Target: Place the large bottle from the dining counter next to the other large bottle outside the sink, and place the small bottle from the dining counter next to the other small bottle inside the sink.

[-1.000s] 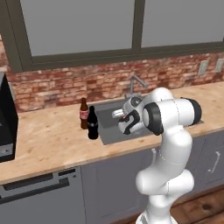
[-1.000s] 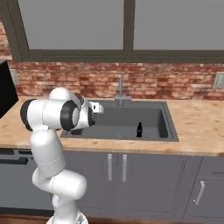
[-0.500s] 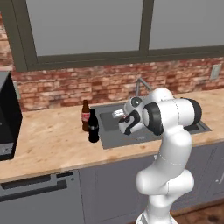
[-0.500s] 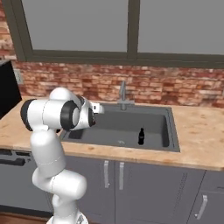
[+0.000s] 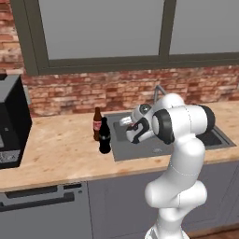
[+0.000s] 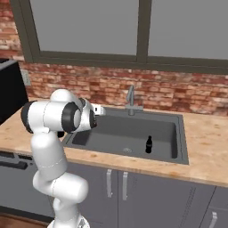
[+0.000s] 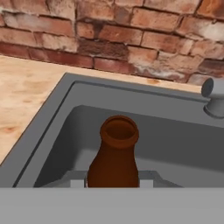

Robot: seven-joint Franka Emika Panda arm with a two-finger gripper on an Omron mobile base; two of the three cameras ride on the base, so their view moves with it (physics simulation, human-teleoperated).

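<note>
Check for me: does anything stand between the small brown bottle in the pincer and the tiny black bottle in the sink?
Nothing visible does. The small bottle hangs over the sink's left end; the basin floor is bare across to the other small bottle.

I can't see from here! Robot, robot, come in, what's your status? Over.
Gripper shut on small bottle, above the sink. Other small bottle upright inside the sink. Large bottle already beside other large bottle. Nothing in the way. Over.
</note>
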